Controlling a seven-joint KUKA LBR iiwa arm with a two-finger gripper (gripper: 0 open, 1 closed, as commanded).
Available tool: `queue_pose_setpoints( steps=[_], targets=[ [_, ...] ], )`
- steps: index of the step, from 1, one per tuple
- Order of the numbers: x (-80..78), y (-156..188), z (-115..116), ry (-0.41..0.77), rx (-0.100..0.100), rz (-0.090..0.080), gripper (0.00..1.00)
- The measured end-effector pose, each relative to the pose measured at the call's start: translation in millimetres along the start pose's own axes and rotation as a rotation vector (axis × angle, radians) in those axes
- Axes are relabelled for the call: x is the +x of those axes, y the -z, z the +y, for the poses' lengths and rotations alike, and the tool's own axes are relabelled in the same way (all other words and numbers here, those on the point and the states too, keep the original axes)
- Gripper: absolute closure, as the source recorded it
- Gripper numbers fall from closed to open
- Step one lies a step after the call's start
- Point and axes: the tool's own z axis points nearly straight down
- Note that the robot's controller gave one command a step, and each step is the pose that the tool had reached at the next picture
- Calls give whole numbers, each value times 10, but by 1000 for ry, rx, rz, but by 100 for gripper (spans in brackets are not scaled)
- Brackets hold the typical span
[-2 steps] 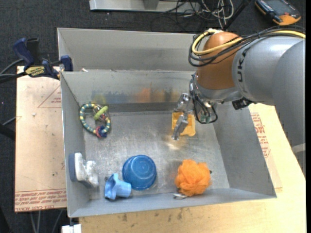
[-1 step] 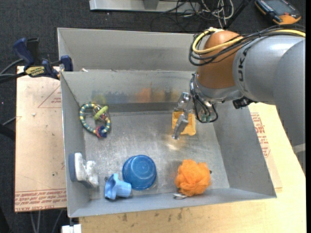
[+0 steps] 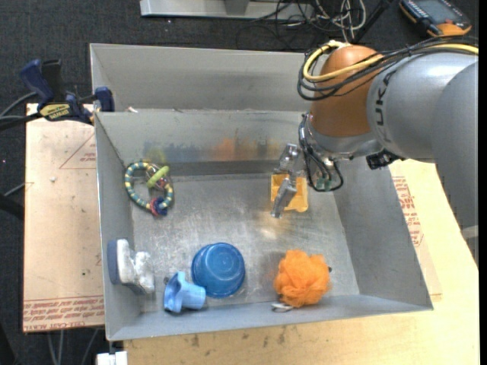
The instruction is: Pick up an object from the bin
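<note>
Gripper (image 3: 286, 188) hangs low in the bin (image 3: 221, 82), and whether it is open or clamped I cannot tell. Along the front wall lie an orange mesh pouf (image 3: 302, 277) and a blue bowl (image 3: 218, 268). Farther back, under the gripper, sits a yellow block (image 3: 299, 198) — apart from the rest, so probably the easiest pick.

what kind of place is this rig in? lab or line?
Most likely a robotics lab test cell: a grey metal bin of mismatched toys (blue cup, orange puff), a robot arm reaching in, loose cables on the floor behind.
</note>
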Motion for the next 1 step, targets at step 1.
queue_pose_setpoints(
  steps=[1],
  targets=[
    [2, 154, 0, 0, 0, 0, 100]
  ],
)
